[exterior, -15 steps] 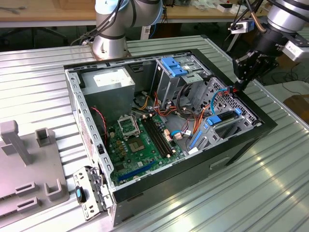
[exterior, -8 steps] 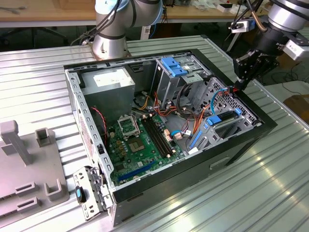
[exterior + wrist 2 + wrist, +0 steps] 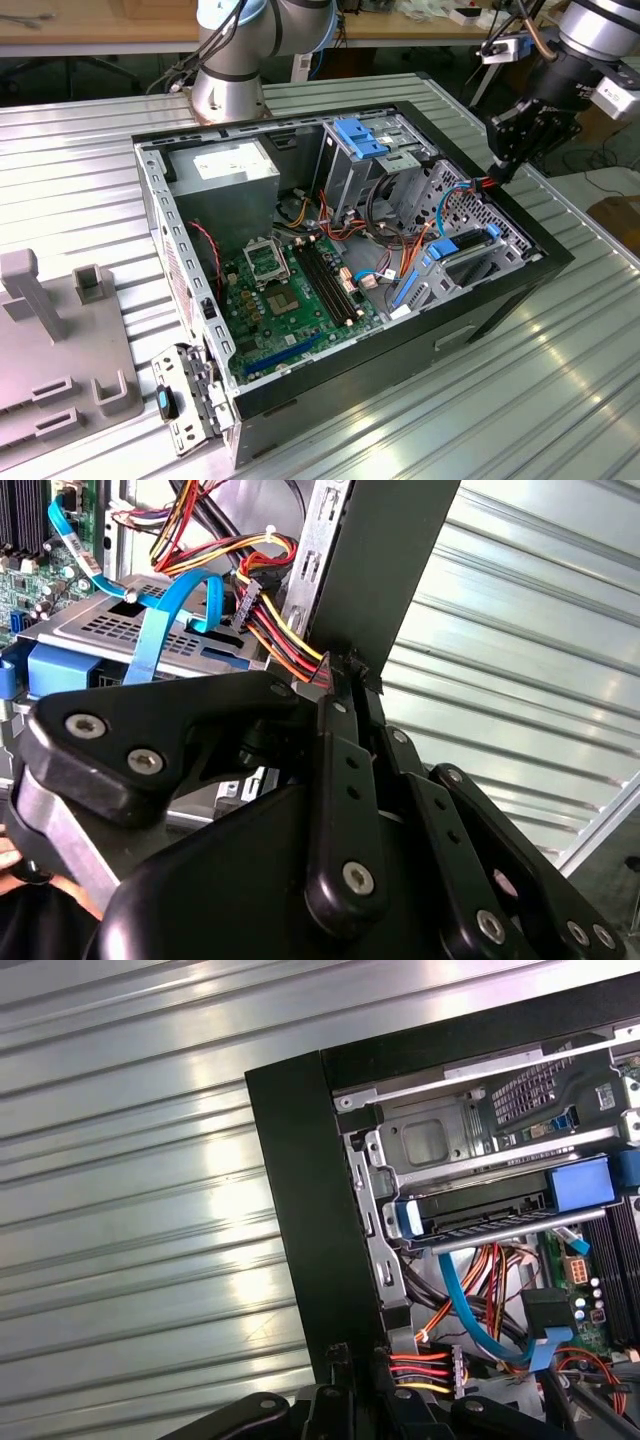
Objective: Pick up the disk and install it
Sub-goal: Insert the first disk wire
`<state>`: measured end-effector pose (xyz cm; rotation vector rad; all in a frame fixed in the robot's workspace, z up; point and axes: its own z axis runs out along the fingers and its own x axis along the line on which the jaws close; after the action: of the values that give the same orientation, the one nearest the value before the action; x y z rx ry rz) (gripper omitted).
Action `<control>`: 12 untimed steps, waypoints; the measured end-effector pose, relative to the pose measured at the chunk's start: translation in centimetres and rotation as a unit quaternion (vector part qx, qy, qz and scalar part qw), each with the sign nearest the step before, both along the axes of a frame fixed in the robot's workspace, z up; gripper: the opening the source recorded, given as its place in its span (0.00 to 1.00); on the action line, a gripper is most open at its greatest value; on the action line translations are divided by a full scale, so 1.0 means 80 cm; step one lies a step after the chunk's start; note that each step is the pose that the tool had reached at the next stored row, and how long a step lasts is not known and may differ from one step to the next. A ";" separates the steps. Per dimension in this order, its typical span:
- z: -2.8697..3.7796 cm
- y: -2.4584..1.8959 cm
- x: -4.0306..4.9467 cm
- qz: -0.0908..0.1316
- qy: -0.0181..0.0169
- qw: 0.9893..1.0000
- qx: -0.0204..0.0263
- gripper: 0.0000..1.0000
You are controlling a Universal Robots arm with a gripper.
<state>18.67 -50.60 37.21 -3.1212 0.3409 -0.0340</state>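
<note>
Poised over the case's rim on the exterior view's right, the pincer hangs from the arm with its tips pointing down at the black wall of the open computer case. In both wrist views the pincer looks drawn together, the tips right at the top edge of that wall. A bundle of red, orange and yellow wires ending in a pale plug touches the tips; whether it is gripped between them I cannot tell.

The disk is not in the pincer. It sits in a metal drive bay inside the case, near the wall, a dark flat body with blue carrier ends showing at either side. In the exterior view the disk lies low in the bay at the case's right end, below and apart from the pincer.

A light-blue flat cable loops beside the bay and runs toward the motherboard, which fills the case floor. A grey power-supply box sits in the far corner, and a blue latch tops an upper bay. The case rests on a ribbed metal table – a grey fixture stands at the exterior view's left.
</note>
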 end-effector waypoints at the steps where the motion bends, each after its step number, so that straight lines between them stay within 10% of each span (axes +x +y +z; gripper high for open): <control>1: -0.0001 0.0000 0.000 -0.003 0.000 1.000 0.000 0.17; 6: -0.0014 0.0000 0.000 -0.059 0.000 0.998 0.000 0.17; 12: -0.0026 0.0000 0.000 -0.125 0.000 0.992 0.000 0.17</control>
<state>18.64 -50.60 37.01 -3.0563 0.7300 -0.0344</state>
